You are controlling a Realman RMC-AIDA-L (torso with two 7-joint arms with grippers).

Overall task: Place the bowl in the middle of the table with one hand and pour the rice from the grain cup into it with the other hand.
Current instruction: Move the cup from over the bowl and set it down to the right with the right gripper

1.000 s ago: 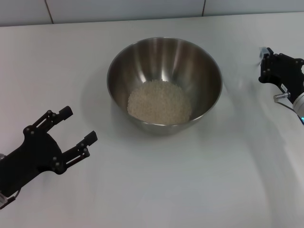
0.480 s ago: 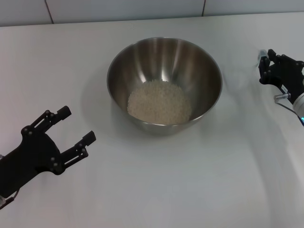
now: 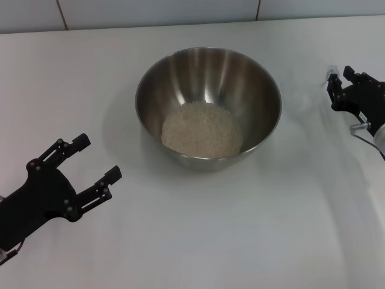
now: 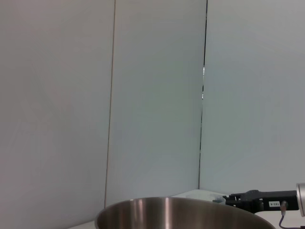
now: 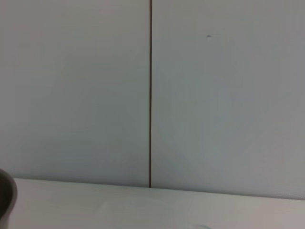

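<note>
The bowl (image 3: 208,84) stands upright in the middle of the table (image 3: 198,235), and its rim shows in the left wrist view (image 4: 171,205). The rice (image 3: 201,129) lies in a pale heap on its bottom. My left gripper (image 3: 96,158) is open and empty, near the table's front left, apart from the bowl. My right gripper (image 3: 340,79) is at the far right edge, well clear of the bowl; it also shows in the left wrist view (image 4: 228,199). A small clear shape at its tip looks like the grain cup (image 3: 330,74). I cannot tell whether it is held.
A tiled wall (image 3: 180,12) runs along the table's back edge. Bare tabletop lies in front of the bowl and on both sides of it.
My right gripper has sunk slightly and begun to open. My left gripper, the bowl and the rice have hardly moved.
</note>
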